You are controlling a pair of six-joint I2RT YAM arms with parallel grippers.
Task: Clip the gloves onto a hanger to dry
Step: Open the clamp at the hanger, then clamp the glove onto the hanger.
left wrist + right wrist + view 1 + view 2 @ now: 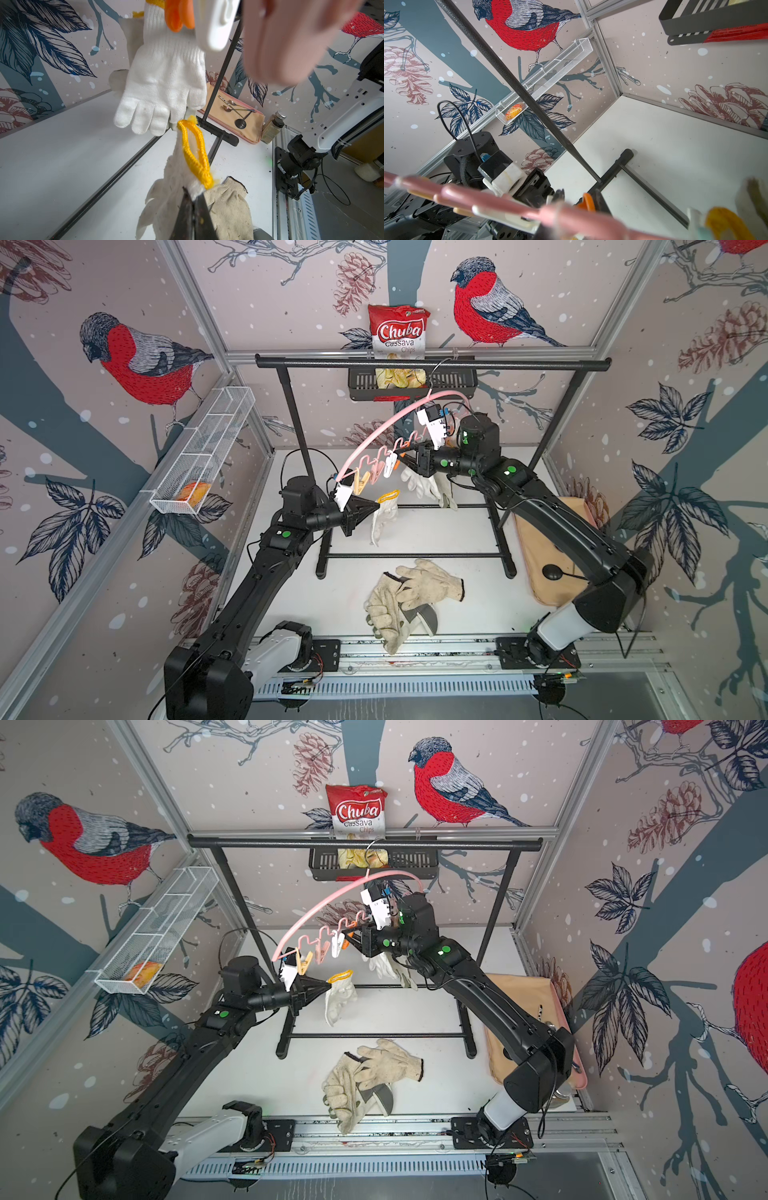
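Pink plastic identifies the hanger, hooked on the black garment rack with its left end swung nearer.

Top views: in both, the left gripper is clenched on the yellow cuff of a knit glove. This glove dangles near the hanger's left end and is not yet at any pin. The right gripper grasps the orange clothespin mid-row. Other gloves hang just right of it, and more loose gloves lie near on the table.

Left wrist view: the cuff projects beyond the clenched fingertips. The orange clothespin's tips appear parted, well apart from the cuff. Raise the cuff edge-first and seat it deep between those tips.

Right wrist view: the clothespin sits between the fingers, blurred. Hold the squeeze constant and the hanger steady until the cuff is seated. Releasing right before left is judged the safe order
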